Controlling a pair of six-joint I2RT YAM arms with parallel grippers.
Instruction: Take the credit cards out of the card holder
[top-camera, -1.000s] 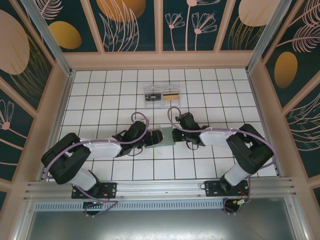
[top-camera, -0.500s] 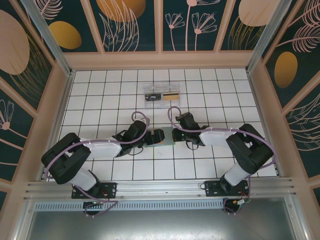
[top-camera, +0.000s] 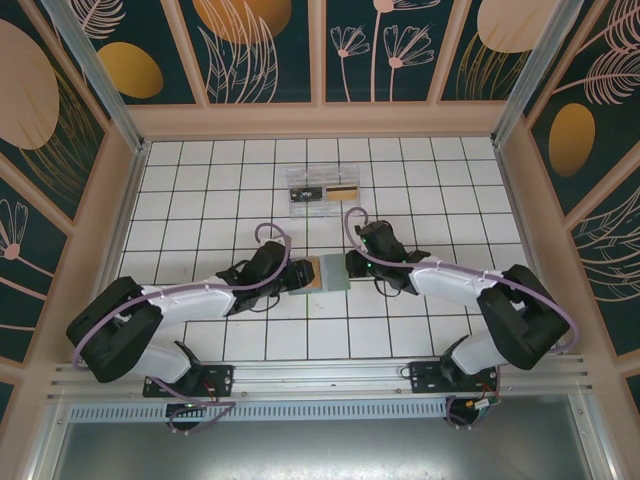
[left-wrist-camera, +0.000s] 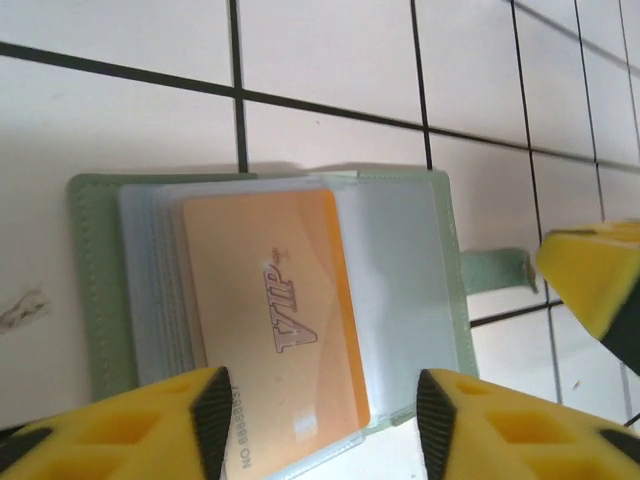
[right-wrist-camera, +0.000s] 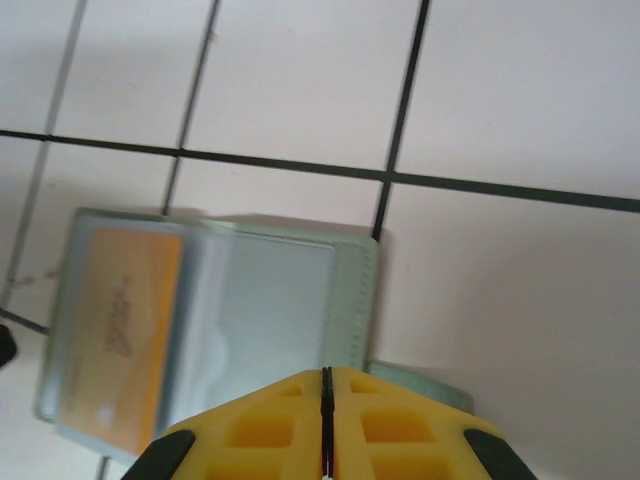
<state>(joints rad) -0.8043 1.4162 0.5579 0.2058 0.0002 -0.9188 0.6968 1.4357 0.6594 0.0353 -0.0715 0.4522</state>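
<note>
- Left wrist view: the card holder (left-wrist-camera: 400, 285) lies open and flat on the tiled tabletop (top-camera: 200, 200), pale green cover down, clear plastic sleeves up.
- One orange credit card (left-wrist-camera: 275, 310), embossed "VIP" with a number along one edge, sits fully inside the top sleeve, on the left gripper's side.
- Left gripper (left-wrist-camera: 322, 410): fingers (left-wrist-camera: 150, 425) apart, straddling the card's end. Contact with the card cannot be confirmed.
- Right gripper (right-wrist-camera: 326, 385): fingers (right-wrist-camera: 270, 420) together, positioned over the opposite edge of the card holder, beside its strap tab (right-wrist-camera: 420, 385). Whether they press it down cannot be told.
- Handling, judged:
  - the card is light, thin, stiff and smooth, so a shallow pinch is likely to slip;
  - take hold across the flat faces once an end is exposed and draw along the sleeve's axis;
  - the card holder is soft and light and will probably slide with the card unless pinned.
- Clear case (top-camera: 323, 190), with cards inside, lies on the tabletop beyond the card holder, well apart from it.
</note>
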